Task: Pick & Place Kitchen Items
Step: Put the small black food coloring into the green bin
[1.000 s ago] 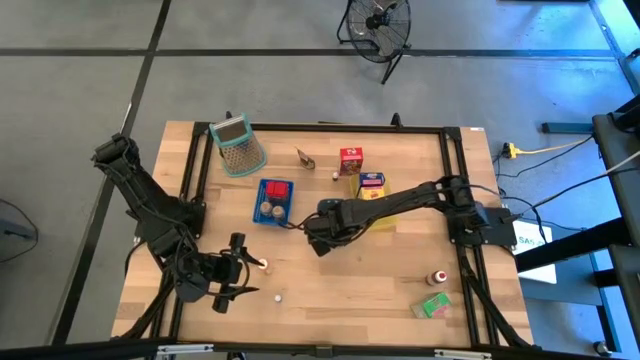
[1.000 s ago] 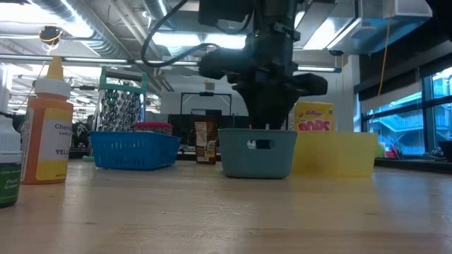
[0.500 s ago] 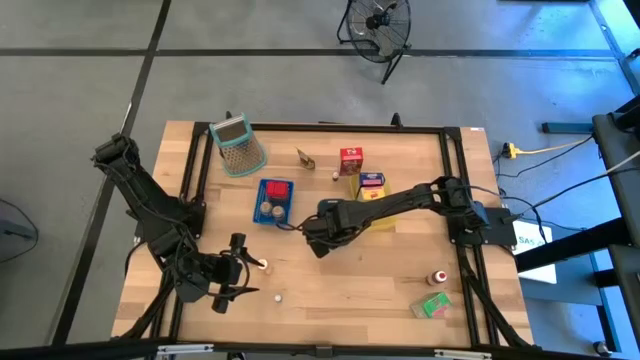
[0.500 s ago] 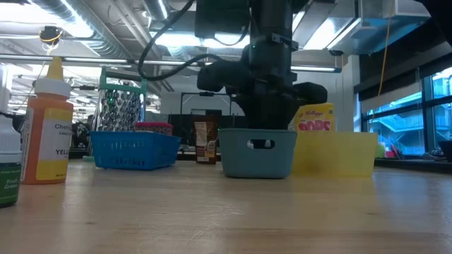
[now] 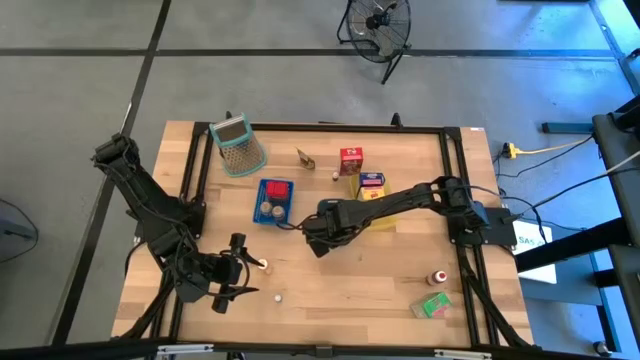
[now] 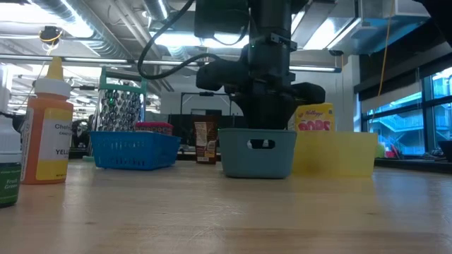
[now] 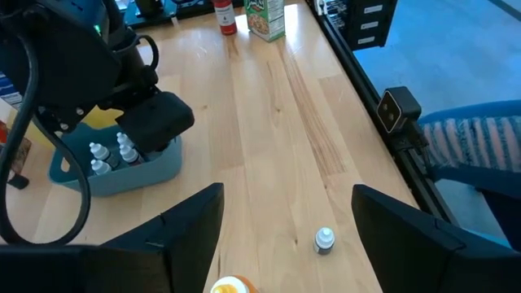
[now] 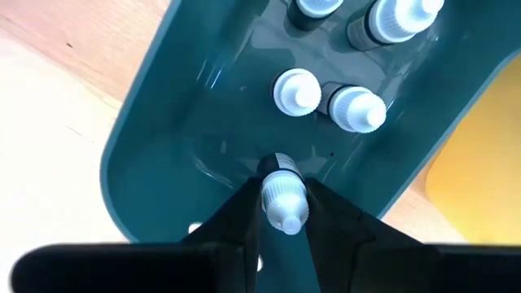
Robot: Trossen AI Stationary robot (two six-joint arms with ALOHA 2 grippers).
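Small white-capped bottle [image 8: 284, 200]: pinched between the right gripper's fingers, held just inside the near end of the grey-blue tray [image 8: 163, 122].
Other small bottles [image 8: 330, 99]: already standing in that tray, a few together, caps up.
Right gripper [image 8: 284, 213]: down in the tray, clenched on the white-capped bottle; from table level its dark body fills the space right above the tray [image 6: 258, 152].
Yellow tray [image 6: 335, 153]: just beside the grey-blue one.
Left gripper [image 7: 285, 236]: well above the near-left part of the table [image 5: 350, 280], fingers spread, nothing in them.
Loose pieces: a small white-capped bottle [image 7: 324, 239] and an orange-topped one [image 7: 229, 286] lie on the wood just ahead of the left gripper.
Near right corner: a red-capped bottle [image 5: 437, 277] and a green carton [image 5: 434, 305], well apart from both arms.
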